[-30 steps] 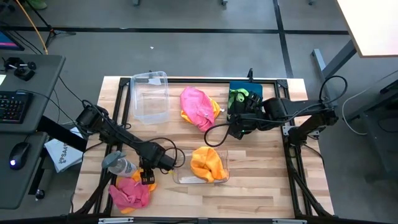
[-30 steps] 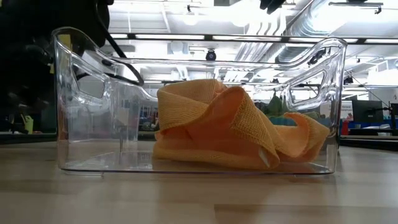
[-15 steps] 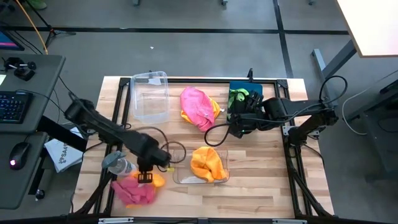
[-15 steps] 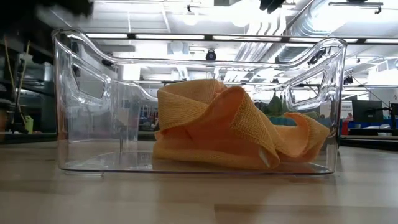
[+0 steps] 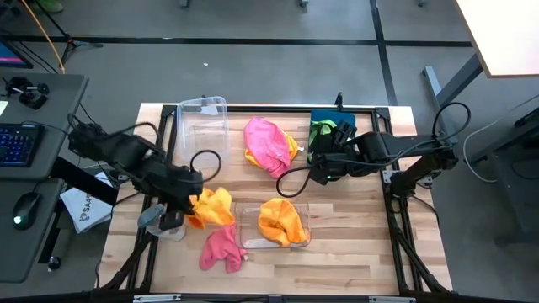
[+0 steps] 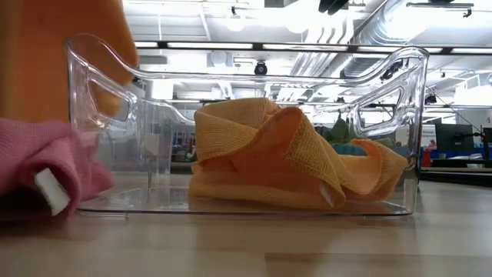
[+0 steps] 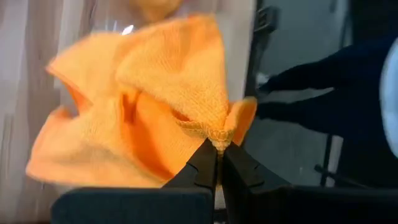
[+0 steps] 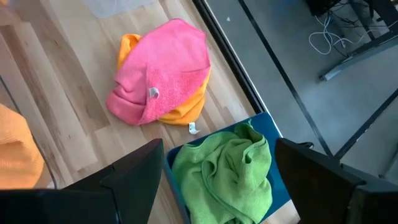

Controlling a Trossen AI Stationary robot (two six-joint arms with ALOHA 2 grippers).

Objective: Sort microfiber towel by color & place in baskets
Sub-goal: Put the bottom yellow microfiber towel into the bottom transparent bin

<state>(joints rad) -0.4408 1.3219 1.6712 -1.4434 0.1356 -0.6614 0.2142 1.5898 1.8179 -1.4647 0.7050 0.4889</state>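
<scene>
My left gripper (image 5: 192, 204) hovers near the table's left, shut on an orange microfiber towel (image 5: 212, 207), which also fills the left wrist view (image 7: 143, 106). A pink towel (image 5: 223, 248) lies crumpled on the wood just below it. Right beside it stands a clear basket (image 5: 246, 240) holding another orange towel (image 5: 281, 220). My right gripper (image 8: 217, 186) stands open above the table, between a pink-on-orange towel pile (image 5: 268, 145) and the blue basket (image 5: 321, 116) with a green towel (image 8: 230, 171). My left gripper pinches a bunched bit of the orange towel's edge (image 7: 216, 135) between its two shut fingertips (image 7: 204, 165). The rest of the cloth spreads slack away from the fingers. In the low view the towel (image 6: 61, 54) hangs clear of the table.
An empty clear basket (image 5: 205, 130) stands at the far left. A grey-capped clear bottle (image 5: 160, 220) lies by the left arm. A black frame runs along the table's sides, and bare wood lies near the front edge.
My left gripper has shut on the orange towel in the pile at the near left, then risen and gone toward the far edge with it. The orange towel is lifted clear. The pink towel has been dragged toward the right, beside the clear basket.
</scene>
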